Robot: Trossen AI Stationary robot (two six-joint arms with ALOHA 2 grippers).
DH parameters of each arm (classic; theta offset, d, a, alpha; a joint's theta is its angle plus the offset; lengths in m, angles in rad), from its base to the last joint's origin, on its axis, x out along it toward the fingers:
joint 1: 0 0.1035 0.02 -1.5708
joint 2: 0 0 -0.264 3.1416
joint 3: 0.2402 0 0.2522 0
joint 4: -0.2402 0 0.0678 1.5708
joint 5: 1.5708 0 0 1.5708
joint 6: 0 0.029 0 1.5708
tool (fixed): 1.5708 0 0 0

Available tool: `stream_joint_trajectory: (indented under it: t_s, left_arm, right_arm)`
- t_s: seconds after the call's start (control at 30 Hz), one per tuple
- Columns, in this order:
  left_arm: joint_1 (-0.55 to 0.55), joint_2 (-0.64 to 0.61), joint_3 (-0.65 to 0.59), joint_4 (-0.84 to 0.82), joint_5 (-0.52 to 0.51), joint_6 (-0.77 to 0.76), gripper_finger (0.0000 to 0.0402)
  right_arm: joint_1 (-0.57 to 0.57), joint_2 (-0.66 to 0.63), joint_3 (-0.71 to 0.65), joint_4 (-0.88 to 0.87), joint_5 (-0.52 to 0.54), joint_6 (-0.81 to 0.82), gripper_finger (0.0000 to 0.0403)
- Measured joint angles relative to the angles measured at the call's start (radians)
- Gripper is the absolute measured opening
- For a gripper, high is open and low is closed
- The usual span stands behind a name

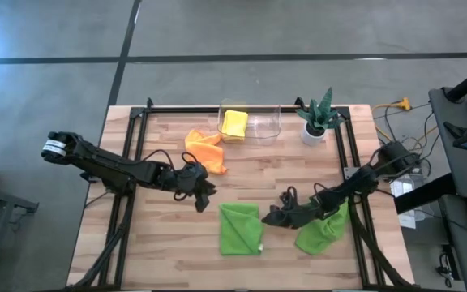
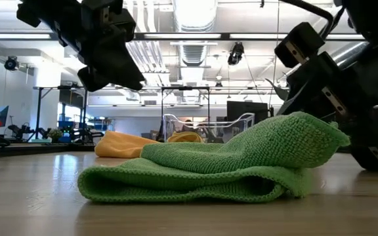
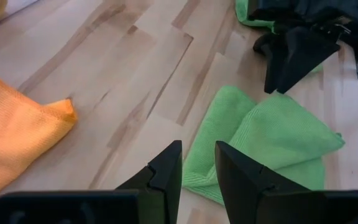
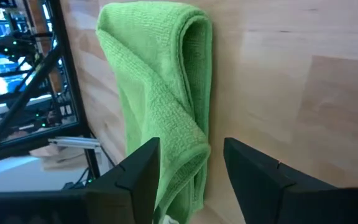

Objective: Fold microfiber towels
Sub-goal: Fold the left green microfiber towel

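Observation:
A lime green towel, folded into a broad rectangle, lies flat on the table's near middle. My right gripper stands open at the folded towel's right end, a finger on either side of it. A second green towel lies crumpled under the right arm. My left gripper hovers above the table left of the folded towel, slightly open with nothing between its fingers. An orange towel lies farther back. A yellow towel sits in a clear bin. My right gripper comes at the folded green towel's right end slanting down from the table's right. That end lies between the open fingers. I cannot tell whether a finger touches it.
The clear bin stands at the table's far middle. A spiky plant in a white pot stands to its right. Black frame rails run along the table's left, right and far sides. Bare wood lies between the orange towel and the folded green one.

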Motion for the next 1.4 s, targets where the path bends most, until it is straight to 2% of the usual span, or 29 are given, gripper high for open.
stream_joint_trajectory:
  t_s: [0.4, 0.9, 1.13, 1.3, 1.4]
  left_arm:
    - [0.000, 0.000, 0.000, -0.001, 0.014, -0.003, 0.0081]
    - [0.001, 0.000, 0.000, 0.002, 0.014, -0.004, 0.0081]
    - [0.001, -0.009, 0.000, -0.002, 0.006, 0.001, 0.0081]
    - [0.001, -0.071, 0.000, -0.005, -0.027, 0.003, 0.0081]
    - [0.001, -0.118, 0.000, -0.009, -0.051, 0.004, 0.0081]
  right_arm:
    - [-0.014, 0.033, 0.033, -0.007, -0.005, -0.044, 0.0147]
    - [-0.017, 0.029, 0.034, -0.019, -0.030, -0.095, 0.0014]
    - [-0.024, 0.008, 0.078, -0.027, -0.015, -0.181, 0.0009]
    - [-0.045, 0.004, 0.157, -0.033, -0.019, -0.262, 0.0009]
    - [-0.060, 0.002, 0.223, -0.105, -0.044, -0.310, 0.0009]
